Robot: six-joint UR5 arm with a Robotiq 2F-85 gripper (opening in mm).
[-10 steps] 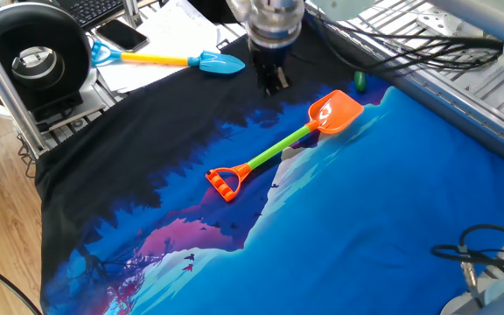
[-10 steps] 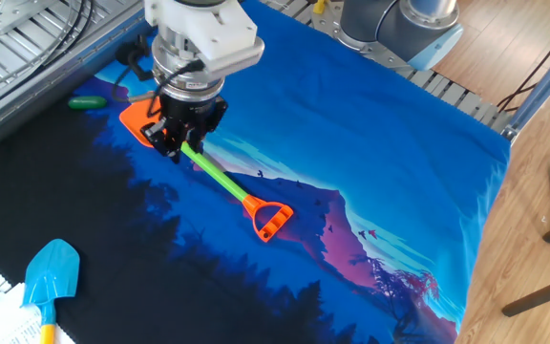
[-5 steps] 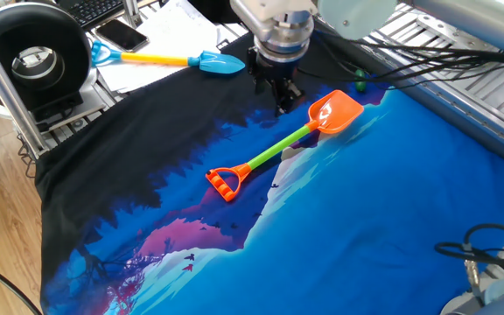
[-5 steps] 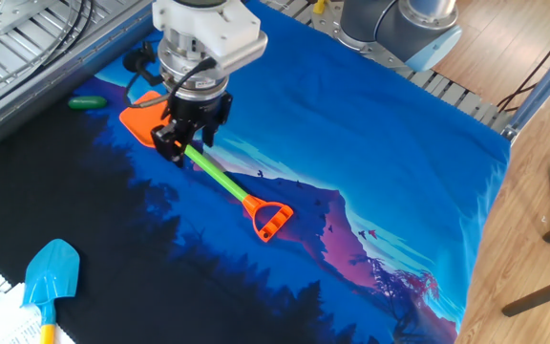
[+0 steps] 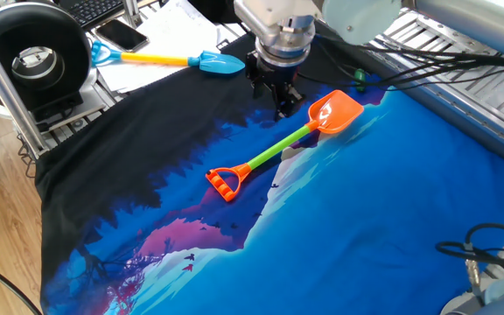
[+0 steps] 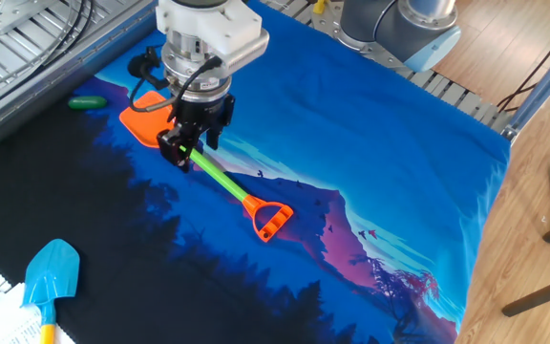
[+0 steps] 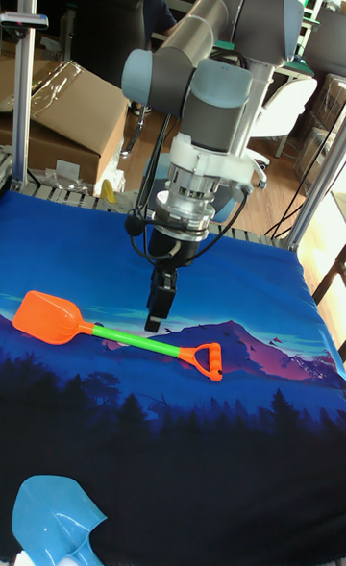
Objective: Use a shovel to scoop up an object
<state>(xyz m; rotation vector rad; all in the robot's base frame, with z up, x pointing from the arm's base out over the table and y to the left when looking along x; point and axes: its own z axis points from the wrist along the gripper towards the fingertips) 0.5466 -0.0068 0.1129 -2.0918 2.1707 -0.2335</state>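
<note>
The shovel lies flat on the blue-and-black cloth, with an orange blade (image 5: 335, 112), a green shaft (image 5: 278, 150) and an orange D-handle (image 5: 226, 182). The same shovel (image 6: 220, 177) (image 7: 135, 339) appears in both other views. My gripper (image 5: 277, 100) (image 6: 185, 148) (image 7: 157, 314) hangs well above the shaft near the blade end. Its dark fingers stand open high above the shaft and hold nothing. The object, a small dark green piece (image 6: 87, 101), rests on the cloth just beyond the blade. In one fixed view the object (image 5: 360, 78) is partly behind cables.
A blue-bladed toy shovel with a yellow shaft (image 5: 201, 61) (image 6: 50, 277) (image 7: 53, 523) lies at the cloth's black end. A phone (image 5: 121, 35) and a black round device (image 5: 33, 57) sit past that edge. Cables (image 5: 409, 61) cross the metal rails by the object.
The gripper has come down and shifted over the green shaft, with its wrist turned a little. The shovel and the green piece have not moved.
</note>
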